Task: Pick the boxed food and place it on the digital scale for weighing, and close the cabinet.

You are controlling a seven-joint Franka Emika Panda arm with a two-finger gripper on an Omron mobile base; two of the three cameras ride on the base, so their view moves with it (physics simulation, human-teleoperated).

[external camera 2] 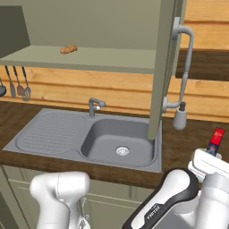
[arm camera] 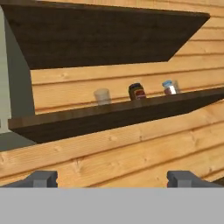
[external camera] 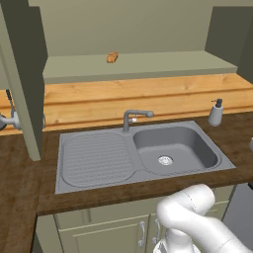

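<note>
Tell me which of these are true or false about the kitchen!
1. An orange-brown roundish lump sits on the grey-green cabinet shelf. True.
2. The grey metal sink basin is full of dishes. False: only its drain shows.
3. The robot's dark fingers stand wide apart. True.
4. The fingers hold the blue box with a red top. False: nothing is between them; the box stands on the counter at the right.
5. The cabinet door is shut. False: it hangs open.
</note>
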